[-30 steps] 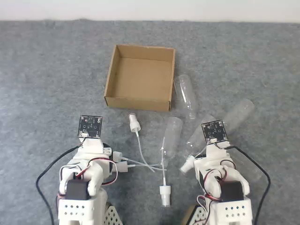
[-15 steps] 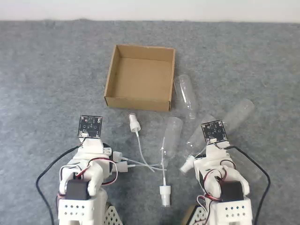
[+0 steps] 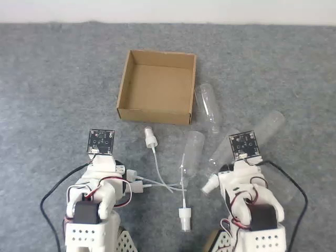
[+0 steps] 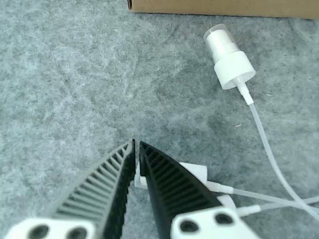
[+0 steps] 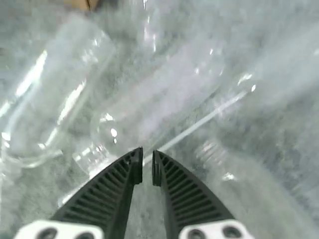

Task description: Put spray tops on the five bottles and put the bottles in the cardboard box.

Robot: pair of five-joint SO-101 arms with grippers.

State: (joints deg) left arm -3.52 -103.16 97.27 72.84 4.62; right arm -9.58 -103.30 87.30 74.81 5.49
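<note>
1. The cardboard box (image 3: 153, 115) sat upright w/ its top open on the grey carpet (image 3: 58, 79), mid-table and well ahead of both arms. Its brown floor showed inside.
2. Four clear bottles lay on their sides, all uncapped:
   - The box-side bottle (image 3: 207, 107) lay just beside the box's right wall.
   - The middle bottle (image 3: 193, 151) lay near the box's front right corner.
   - The far-right bottle (image 3: 269, 126) lay on a diagonal, further right.
   - The fourth bottle (image 3: 219, 153) lay partly under the right arm (image 3: 252, 202) and its cam.
3. Spray tops were loose on the carpet:
   - The front top (image 3: 150, 136) lay just in front of the box, its tube trailing back toward the arms.
   - The near top (image 3: 185, 218) lay b/w the two arm bases.
   - The paired tops (image 3: 134, 181) lay touching, beside the left arm (image 3: 97, 197).
   - The right-side top (image 3: 210, 184) lay against the right arm.
4. The left gripper (image 4: 135, 146) had its jaws pressed nearly together w/ a thin slit and pinched nothing. It was low over the carpet, its tips above the paired tops. The front top lay ahead of it, w/ the box edge beyond.
5. The right gripper (image 5: 147, 153) had its jaws drawn close w/ a narrow gap and nothing b/w them. It pointed at the bottle cluster. The wrist view was blurred, so prob. three bottles were there, one neck just ahead of the tips.
</note>
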